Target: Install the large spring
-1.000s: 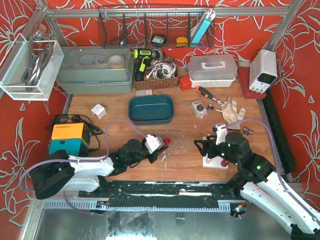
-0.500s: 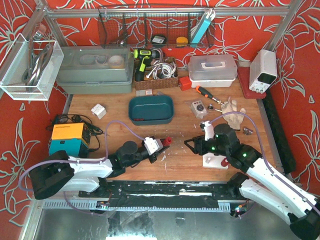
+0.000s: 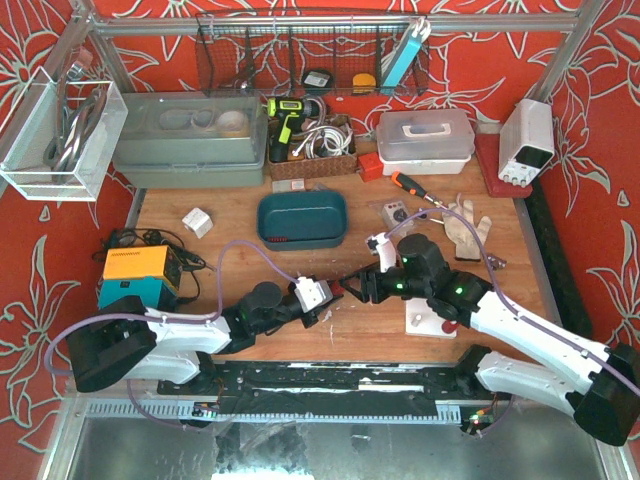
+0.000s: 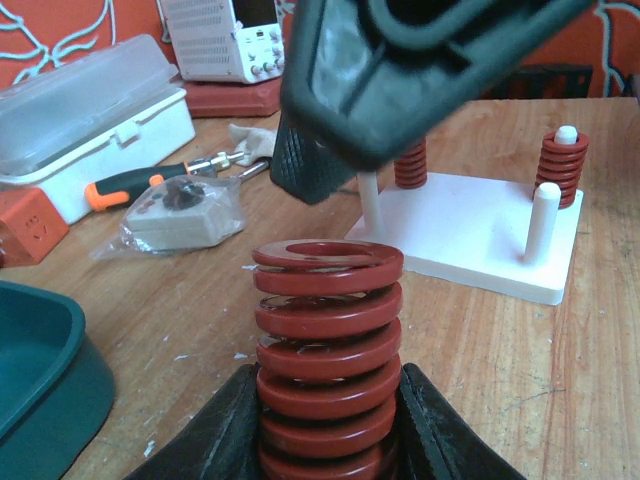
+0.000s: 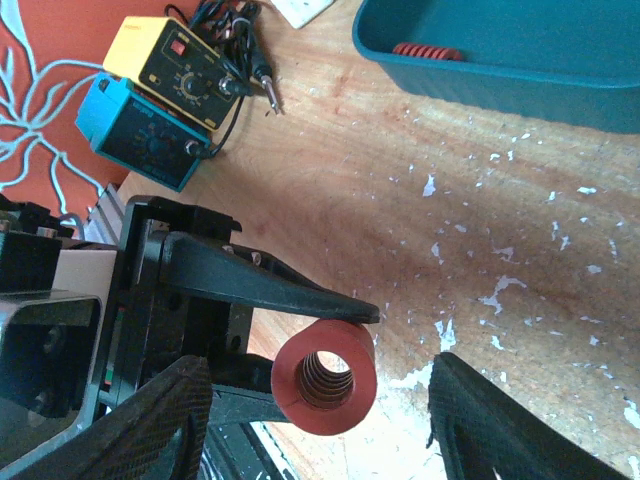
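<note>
The large spring (image 4: 325,350) stands clenched by its lower coils in the left gripper (image 4: 328,440), over the middle of the table (image 3: 230,225). The right gripper (image 5: 320,375) straddles its free end, jaws spread wide and touching nothing. It should probably close squarely on the upper coils before the left releases. The white peg plate (image 4: 470,235) lies near, and the teal tray (image 5: 500,75) is well apart, with bare wood between.

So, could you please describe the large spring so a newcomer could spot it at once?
On the wooden table, look in front of the teal tray. The large spring is clamped in the left gripper: dark red, thick-coiled, and much wider than the small springs on the white peg plate.
</note>
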`<state>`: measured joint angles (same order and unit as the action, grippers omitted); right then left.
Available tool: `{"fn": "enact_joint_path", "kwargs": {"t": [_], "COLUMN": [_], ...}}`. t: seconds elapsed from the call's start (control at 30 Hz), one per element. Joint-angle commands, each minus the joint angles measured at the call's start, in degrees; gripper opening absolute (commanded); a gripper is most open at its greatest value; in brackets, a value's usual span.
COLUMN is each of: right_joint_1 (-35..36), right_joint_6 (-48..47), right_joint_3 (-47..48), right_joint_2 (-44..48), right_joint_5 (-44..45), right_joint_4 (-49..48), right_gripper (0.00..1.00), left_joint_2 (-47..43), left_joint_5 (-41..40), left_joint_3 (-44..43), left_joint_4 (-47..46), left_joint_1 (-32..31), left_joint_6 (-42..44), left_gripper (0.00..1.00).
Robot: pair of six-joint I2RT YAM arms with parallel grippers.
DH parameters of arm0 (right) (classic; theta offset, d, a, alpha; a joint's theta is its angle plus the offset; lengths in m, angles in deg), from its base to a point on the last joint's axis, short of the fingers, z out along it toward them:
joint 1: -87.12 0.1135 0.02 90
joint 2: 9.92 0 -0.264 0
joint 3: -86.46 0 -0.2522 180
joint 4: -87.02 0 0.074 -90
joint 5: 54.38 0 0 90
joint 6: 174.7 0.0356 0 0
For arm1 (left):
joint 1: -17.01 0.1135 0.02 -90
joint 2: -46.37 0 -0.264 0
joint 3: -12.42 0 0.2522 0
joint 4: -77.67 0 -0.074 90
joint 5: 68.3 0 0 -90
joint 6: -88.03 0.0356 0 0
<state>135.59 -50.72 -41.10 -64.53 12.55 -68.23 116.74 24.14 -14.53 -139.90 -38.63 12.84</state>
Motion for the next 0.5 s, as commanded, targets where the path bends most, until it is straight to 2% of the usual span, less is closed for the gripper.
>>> {"fn": "enact_joint_path", "kwargs": {"t": [0.0, 0.27, 0.37, 0.47], "right_joint_1": [1.7, 3.6, 4.0, 4.2], "right_joint_6": [-0.3, -0.9, -0.7, -0.5], "right_joint_3": [1.3, 1.9, 2.0, 2.0], "right_joint_2": [-1.5, -5.0, -6.0, -6.7], "right_joint_5": [-0.3, 0.8, 0.7, 0.8], "right_joint_4": [-1.3, -0.8, -1.6, -1.8], "right_gripper": [0.62, 0.61, 0.56, 0.48], "left_joint_2": [0.0, -1.1, -1.2, -1.2], "left_joint_5": [-0.1, 0.3, 0.3, 0.1], "left_joint_3": [-1.7, -1.3, -1.3, -1.5], "left_joint_4": [-2.1, -2.2, -2.2, -1.8], "left_joint_1": [-0.6, -1.0, -1.2, -1.9], "left_joint_6": [0.6, 1.0, 1.3, 2.1], "left_gripper": [0.06, 0.06, 0.06, 0.06]}}
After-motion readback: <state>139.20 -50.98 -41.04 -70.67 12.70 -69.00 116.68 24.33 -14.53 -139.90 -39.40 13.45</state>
